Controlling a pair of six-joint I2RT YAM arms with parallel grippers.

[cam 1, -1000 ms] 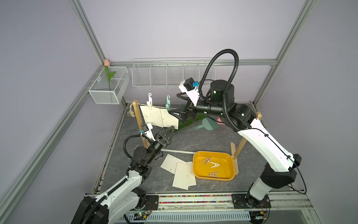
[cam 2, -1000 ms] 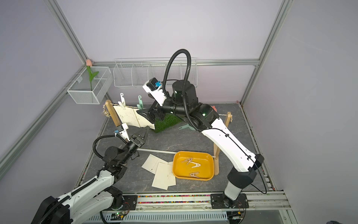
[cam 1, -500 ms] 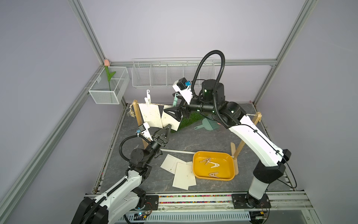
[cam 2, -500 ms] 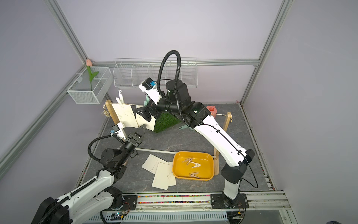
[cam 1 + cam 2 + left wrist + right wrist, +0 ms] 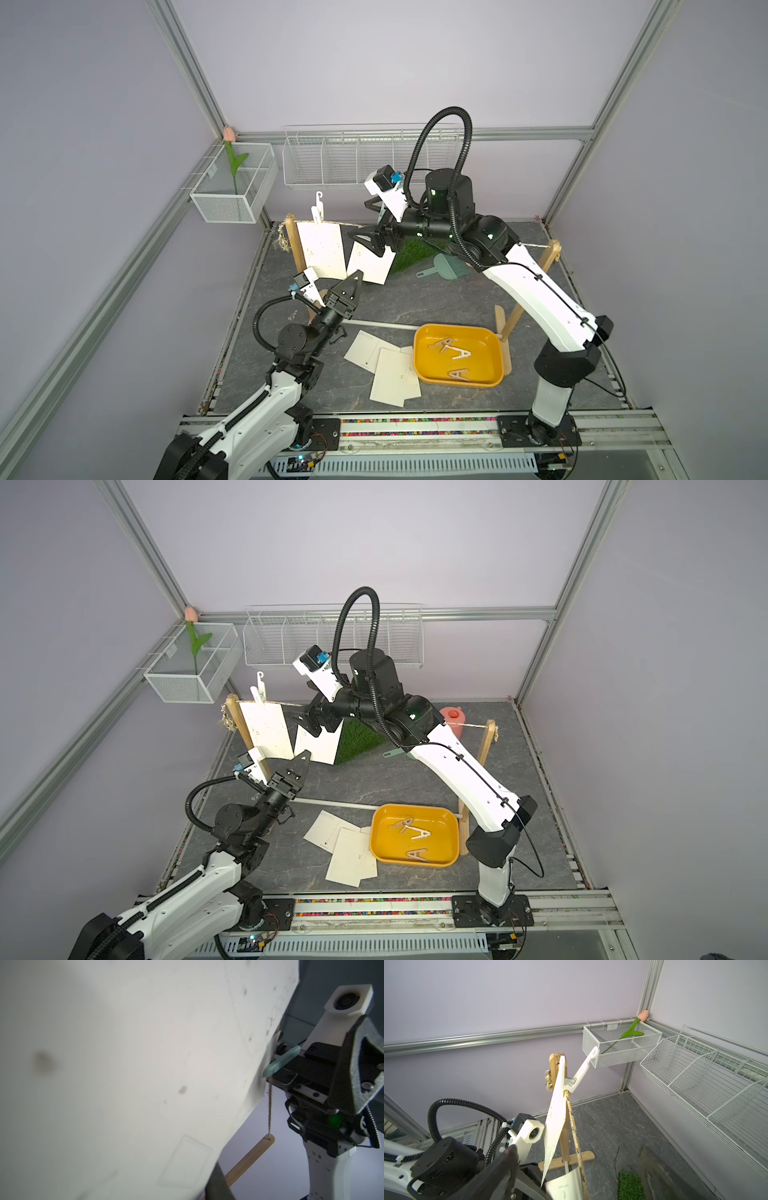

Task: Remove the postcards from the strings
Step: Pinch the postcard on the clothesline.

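Now the left gripper (image 5: 356, 276) looks pinched on the lower corner of the second postcard (image 5: 374, 268), hanging from the string (image 5: 571, 1118). The right gripper (image 5: 368, 245), jaws wide, straddles the teal peg (image 5: 280, 1061) on top. It should squeeze that squarely, then draw the card down gently.

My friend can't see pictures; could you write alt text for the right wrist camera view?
A cream postcard, seen edge-on, hangs from a twine string by a white clothespin. Behind, a wire wall basket holds a pink tulip.
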